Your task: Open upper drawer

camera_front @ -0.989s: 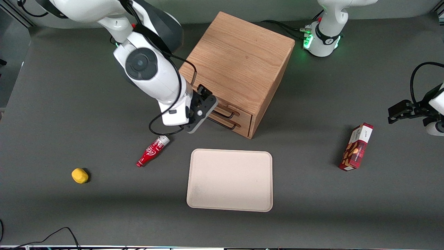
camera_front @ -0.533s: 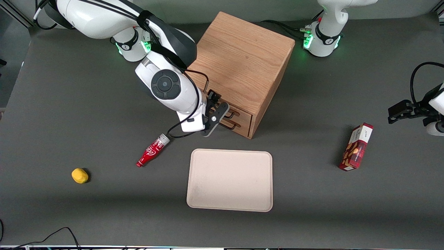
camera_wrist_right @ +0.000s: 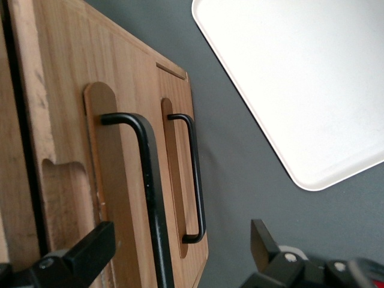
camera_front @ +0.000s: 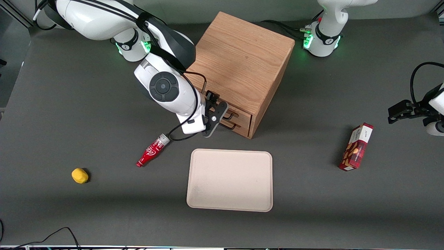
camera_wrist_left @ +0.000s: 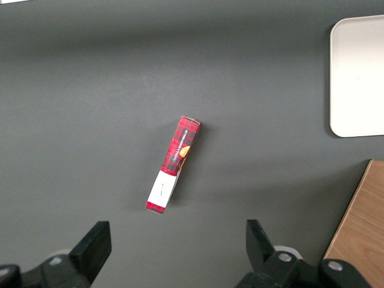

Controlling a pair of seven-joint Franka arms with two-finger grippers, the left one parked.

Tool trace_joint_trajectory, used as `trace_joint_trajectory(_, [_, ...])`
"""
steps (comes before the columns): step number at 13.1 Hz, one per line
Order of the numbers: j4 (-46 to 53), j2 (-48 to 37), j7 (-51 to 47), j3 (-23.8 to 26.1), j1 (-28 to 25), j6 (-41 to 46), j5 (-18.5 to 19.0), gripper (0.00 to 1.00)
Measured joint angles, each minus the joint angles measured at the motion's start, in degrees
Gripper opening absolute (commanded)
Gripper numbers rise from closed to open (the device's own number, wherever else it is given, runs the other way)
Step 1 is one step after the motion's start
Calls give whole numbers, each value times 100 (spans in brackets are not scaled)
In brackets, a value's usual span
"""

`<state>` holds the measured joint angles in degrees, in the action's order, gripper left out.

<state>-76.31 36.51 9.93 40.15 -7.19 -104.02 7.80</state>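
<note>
A dark grey table [camera_front: 69, 104] carries everything here. Nearest the front camera lies a pale tray [camera_front: 229, 180], with a yellow lump [camera_front: 79, 175] and a red bottle [camera_front: 152, 151] toward my end of the table, and a red box [camera_front: 357, 147] toward the parked arm's end. Farther from the camera than the tray stands the oak cabinet [camera_front: 239, 66], its two drawers facing the tray.

My gripper [camera_front: 216, 116] is right at the cabinet's front. A second ago it hung short of the handles; half a second ago it had slid in against them, and since then it has barely shifted, so I judge the approach is finished. From my wrist I see my fingers [camera_wrist_right: 84, 252] spread wide, with the nearer black handle [camera_wrist_right: 147, 180] running between them and nothing clamped yet. I take that bar to be the upper drawer's [camera_front: 239, 113], with the lower handle [camera_wrist_right: 195, 180] beside it. The upper drawer sits flush and shut. What remains is closing on the bar and pulling straight out toward the tray.
</note>
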Motion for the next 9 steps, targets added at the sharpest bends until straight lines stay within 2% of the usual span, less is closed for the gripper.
trace_joint_trajectory(9, [-98, 53, 230, -46, 91, 2, 17, 100])
